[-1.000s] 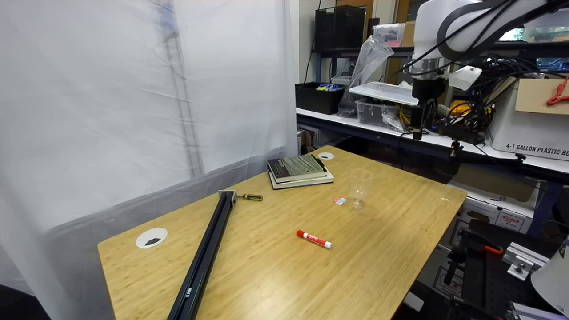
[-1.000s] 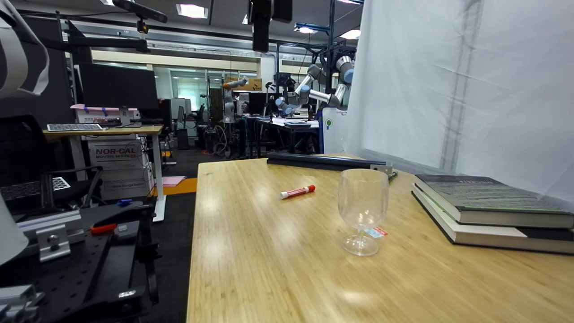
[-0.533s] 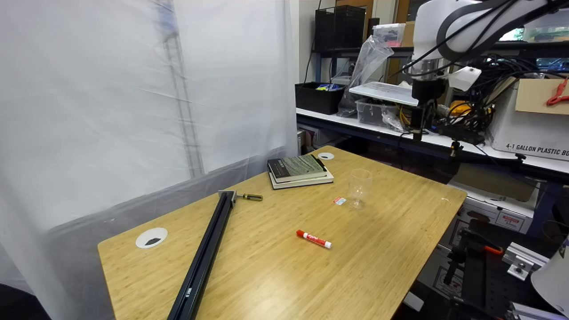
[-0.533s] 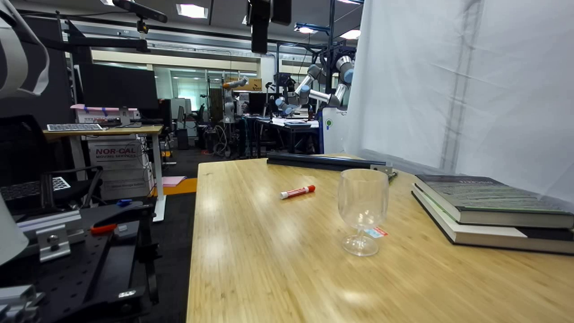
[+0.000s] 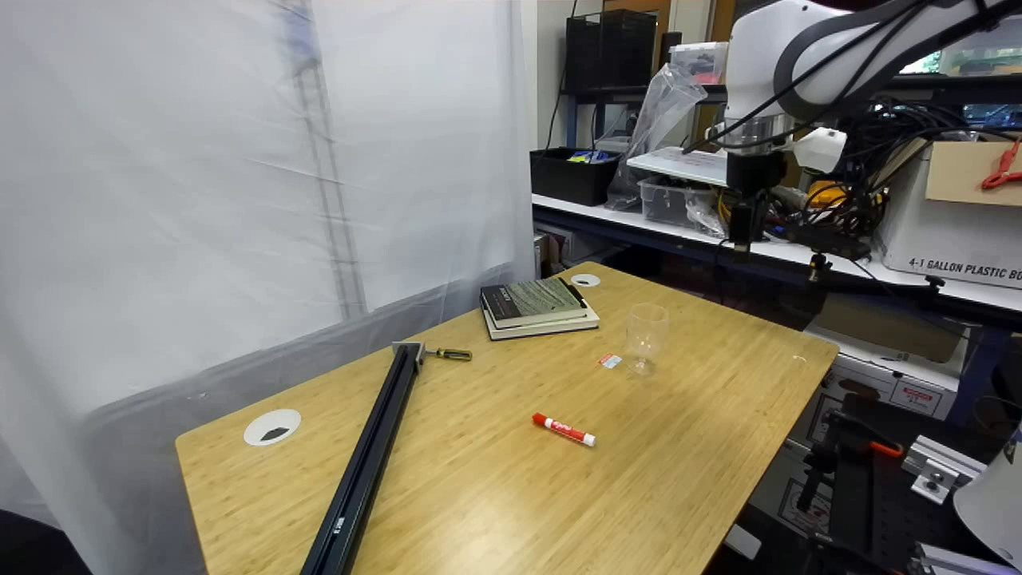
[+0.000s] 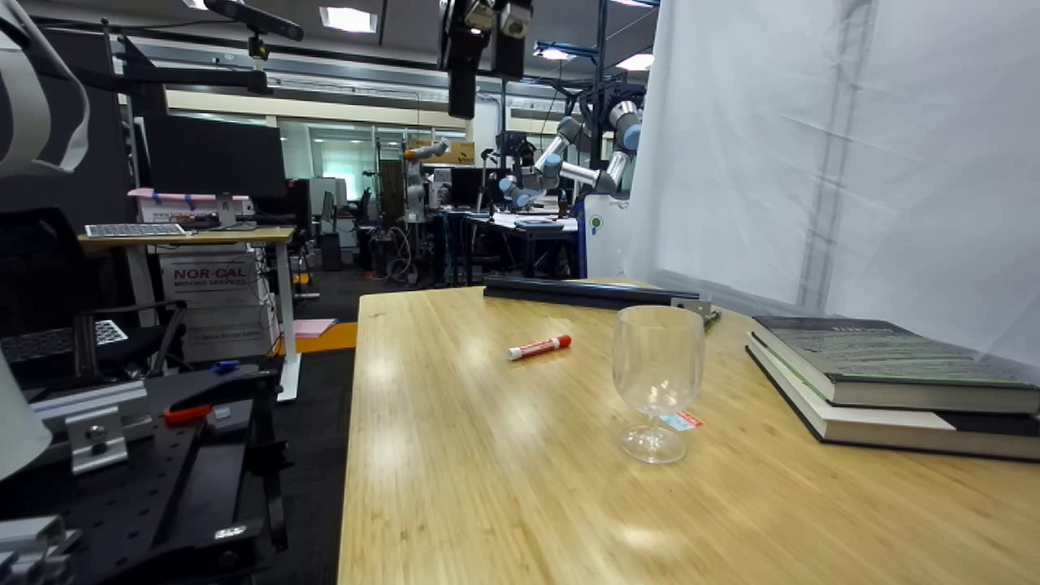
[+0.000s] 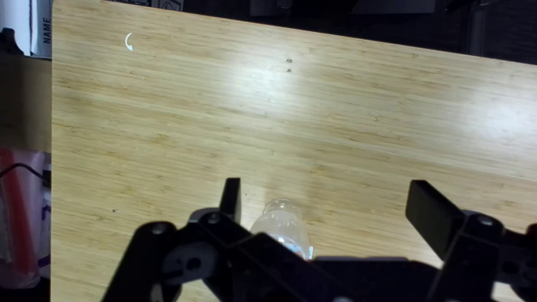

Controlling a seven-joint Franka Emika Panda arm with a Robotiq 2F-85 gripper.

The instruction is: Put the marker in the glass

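Note:
The red marker with a whitish end lies flat on the wooden table (image 5: 687, 447) in both exterior views (image 5: 564, 430) (image 6: 539, 348). It is out of the wrist view. The clear stemmed glass stands upright on the table in both exterior views (image 5: 647, 335) (image 6: 658, 357). In the wrist view the glass (image 7: 282, 224) shows below, partly hidden by the gripper's left linkage. My gripper (image 7: 325, 197) is open and empty, its fingers wide apart. It hangs high above the table in both exterior views (image 5: 744, 231) (image 6: 485, 85), well away from marker and glass.
Two stacked books (image 5: 539, 307) lie by the curtain, beyond the glass. A long black bar (image 5: 367, 455) and a screwdriver (image 5: 453, 354) lie along the curtain side. A small red and blue label (image 6: 681, 420) lies beside the glass foot. A shelf with boxes (image 5: 575, 176) stands behind the arm.
In the last half second the arm has moved a little left in an exterior view, and the gripper hangs slightly lower and tilted. The marker, glass and books have not moved.

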